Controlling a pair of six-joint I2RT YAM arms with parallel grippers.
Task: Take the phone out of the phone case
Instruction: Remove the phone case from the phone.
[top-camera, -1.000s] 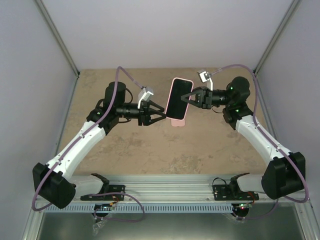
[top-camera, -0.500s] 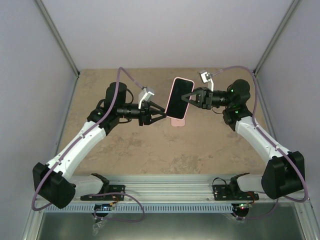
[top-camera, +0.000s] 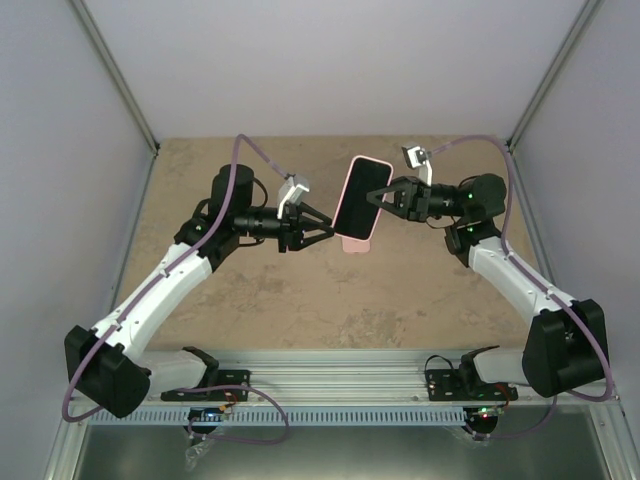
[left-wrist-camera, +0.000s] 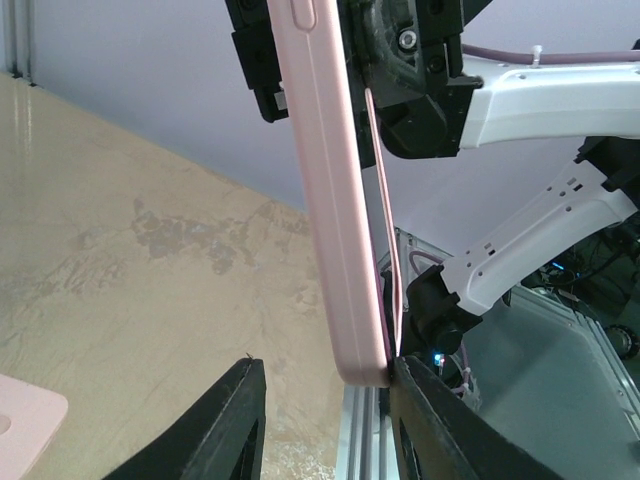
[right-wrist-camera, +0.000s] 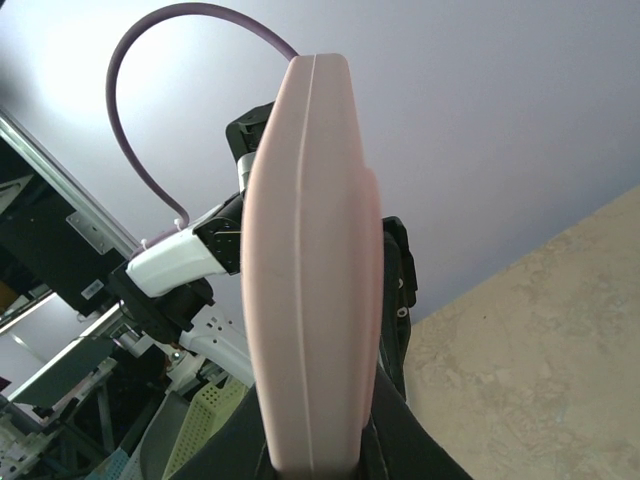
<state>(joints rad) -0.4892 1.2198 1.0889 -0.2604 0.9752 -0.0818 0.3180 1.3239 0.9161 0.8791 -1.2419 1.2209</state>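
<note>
The phone (top-camera: 360, 198), dark screen up and ringed by its pink case (top-camera: 349, 182), is held tilted in the air above mid-table. My right gripper (top-camera: 378, 195) is shut on its right edge. In the right wrist view the case (right-wrist-camera: 310, 270) stands edge-on between my fingers (right-wrist-camera: 310, 445). My left gripper (top-camera: 325, 228) is open at the phone's lower left. In the left wrist view its jaws (left-wrist-camera: 325, 400) straddle the bottom corner of the case (left-wrist-camera: 325, 200), and the right fingertip (left-wrist-camera: 415, 385) touches the corner.
A flat pink piece (top-camera: 355, 243) lies on the tan table under the phone; its corner shows in the left wrist view (left-wrist-camera: 25, 420). Grey walls stand close on three sides. The aluminium rail (top-camera: 330, 370) runs along the near edge.
The right arm has drawn back a little to the right and tilted the phone slightly. The left gripper has closed a little at the phone's lower corner.
</note>
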